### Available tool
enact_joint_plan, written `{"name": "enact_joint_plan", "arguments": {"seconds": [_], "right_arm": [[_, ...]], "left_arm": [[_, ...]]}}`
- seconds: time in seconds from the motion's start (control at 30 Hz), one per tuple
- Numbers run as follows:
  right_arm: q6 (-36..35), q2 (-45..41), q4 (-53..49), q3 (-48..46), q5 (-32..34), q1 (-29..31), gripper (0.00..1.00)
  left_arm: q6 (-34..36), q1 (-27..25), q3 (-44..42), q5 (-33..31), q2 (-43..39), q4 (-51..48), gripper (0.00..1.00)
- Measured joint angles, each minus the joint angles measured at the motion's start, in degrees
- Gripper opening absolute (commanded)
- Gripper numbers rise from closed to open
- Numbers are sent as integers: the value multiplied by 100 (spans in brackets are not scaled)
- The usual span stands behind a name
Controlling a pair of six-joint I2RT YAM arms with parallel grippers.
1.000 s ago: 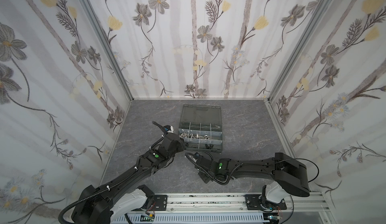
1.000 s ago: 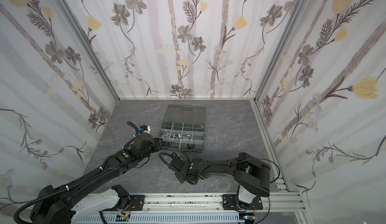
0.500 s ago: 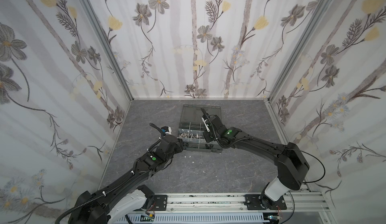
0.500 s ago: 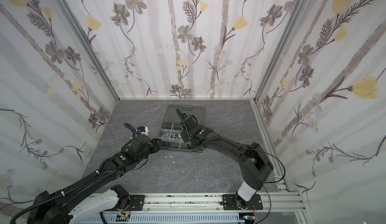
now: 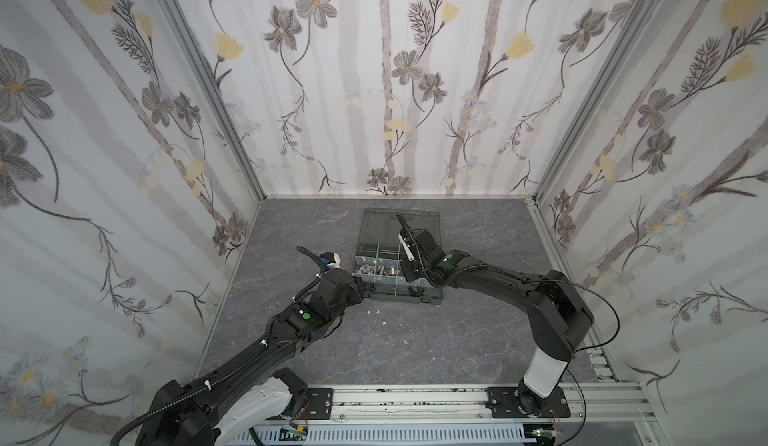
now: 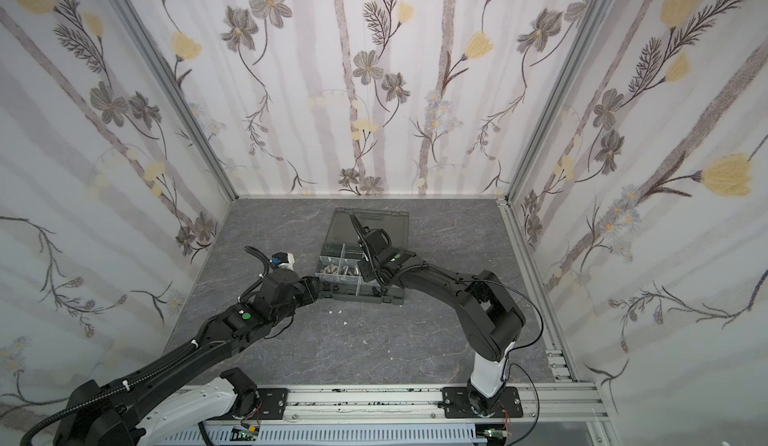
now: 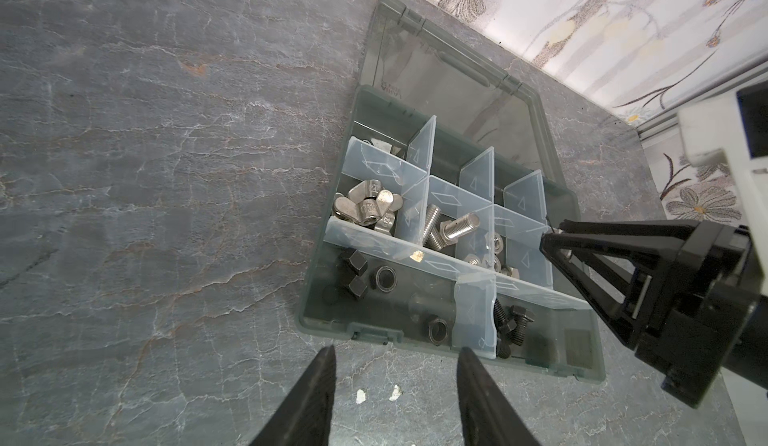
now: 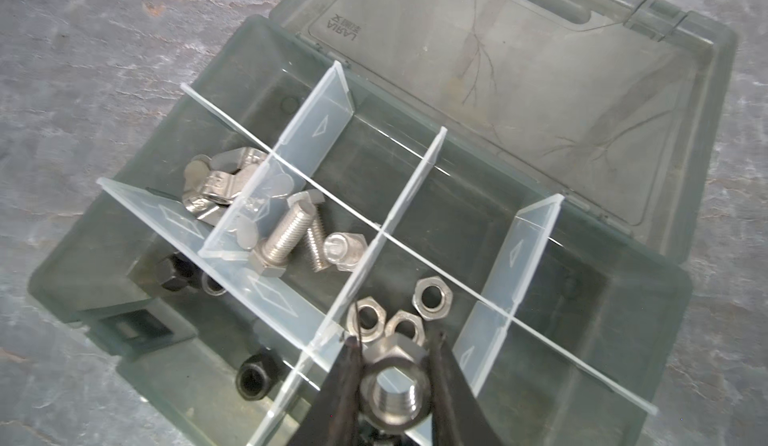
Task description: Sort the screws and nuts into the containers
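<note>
The dark grey case (image 5: 397, 296) (image 6: 360, 297) lies open mid-table, its containers split by pale dividers. My right gripper (image 8: 394, 338) hangs over the container of silver nuts (image 8: 434, 298) with its jaws shut on one silver nut (image 8: 395, 394). Its fingertips also show in the left wrist view, where the right gripper (image 7: 549, 242) is above the case's right side. Silver screws (image 8: 286, 228) (image 7: 457, 225) fill the neighbouring container. Black nuts (image 7: 438, 331) and black screws (image 7: 513, 325) lie in the front row. My left gripper (image 7: 397, 349) is open and empty, by the case's front left corner.
Silver wing nuts (image 7: 365, 209) sit in a left container. The smoky lid (image 8: 540, 70) lies flat behind the case. Small white flecks (image 7: 360, 396) (image 5: 376, 311) dot the grey table in front of it. Floral walls close in on three sides.
The right arm swung from the table's front up over the case, carrying the silver nut. The left arm has barely moved.
</note>
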Motion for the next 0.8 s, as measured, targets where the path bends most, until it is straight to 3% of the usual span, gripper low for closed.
{"name": "enact_joint_plan", "arguments": {"seconds": [0.5,0.8], "right_arm": [[52,-466,70,-50,-76,-76,44],[151,-2315,815,-1307,483,-352,50]], "left_arm": [[120,74,177,-103,157,0,51],[525,404,490,-474,173,28,56]]}}
